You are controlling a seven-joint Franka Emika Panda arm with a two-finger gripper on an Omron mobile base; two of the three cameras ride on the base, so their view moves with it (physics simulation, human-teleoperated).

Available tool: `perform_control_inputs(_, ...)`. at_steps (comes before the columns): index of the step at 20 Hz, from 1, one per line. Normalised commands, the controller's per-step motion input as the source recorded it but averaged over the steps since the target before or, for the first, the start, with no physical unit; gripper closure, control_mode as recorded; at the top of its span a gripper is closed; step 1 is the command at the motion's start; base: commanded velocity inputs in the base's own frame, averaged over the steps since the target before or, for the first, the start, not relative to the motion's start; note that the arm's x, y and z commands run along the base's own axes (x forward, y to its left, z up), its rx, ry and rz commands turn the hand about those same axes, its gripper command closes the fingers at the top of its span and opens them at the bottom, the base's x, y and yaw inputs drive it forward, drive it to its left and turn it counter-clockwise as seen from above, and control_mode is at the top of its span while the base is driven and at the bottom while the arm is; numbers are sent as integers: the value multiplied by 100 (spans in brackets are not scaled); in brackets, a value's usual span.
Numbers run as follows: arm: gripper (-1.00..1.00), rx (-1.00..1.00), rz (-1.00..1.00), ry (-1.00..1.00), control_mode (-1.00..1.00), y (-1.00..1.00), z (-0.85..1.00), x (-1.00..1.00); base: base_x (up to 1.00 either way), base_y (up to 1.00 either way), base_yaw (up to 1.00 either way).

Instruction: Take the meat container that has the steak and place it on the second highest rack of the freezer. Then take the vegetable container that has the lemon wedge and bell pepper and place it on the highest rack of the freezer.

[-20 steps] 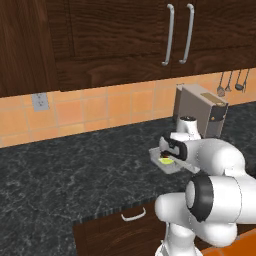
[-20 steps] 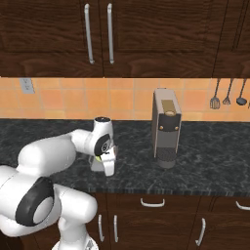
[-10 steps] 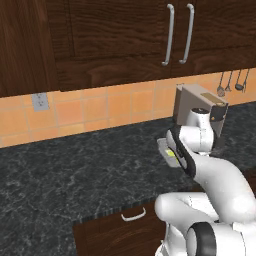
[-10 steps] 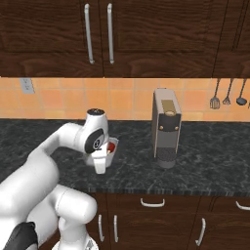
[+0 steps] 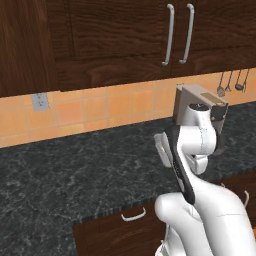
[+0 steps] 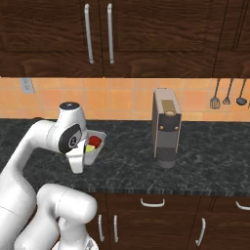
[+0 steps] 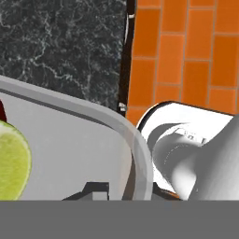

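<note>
Up swings the white arm, rolling its wrist over the black marble worktop (image 6: pixel 205 151) and carrying the pale grey vegetable container (image 6: pixel 93 146), lemon wedge (image 7: pixel 11 161) aboard, pincer (image 6: pixel 78 163) clamped on its rim, freezer-bound I'd judge.

A dark marbled counter (image 6: pixel 205 161) (black, white-veined) bears a coffee machine (image 6: pixel 166 128).

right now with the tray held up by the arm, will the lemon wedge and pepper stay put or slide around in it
They may well slide: the lemon wedge and bell pepper lie loose in the tray. Its smooth floor looks slippery. The raised rim should catch them unless it tilts steeply.
</note>
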Motion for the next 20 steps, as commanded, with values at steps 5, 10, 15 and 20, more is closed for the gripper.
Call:
perform_control_inputs(5, 100, 0, 0, 2, -100, 13, 57, -46, 0, 0, 0)
perform_control_inputs(10, 100, 0, 0, 2, -100, 12, 47, -40, 0, 0, 0)
perform_control_inputs(15, 100, 0, 0, 1, -100, 0, 38, -36, 0, 0, 0)
perform_control_inputs(20, 100, 0, 0, 0, -100, 0, 17, -29, 0, 0, 0)
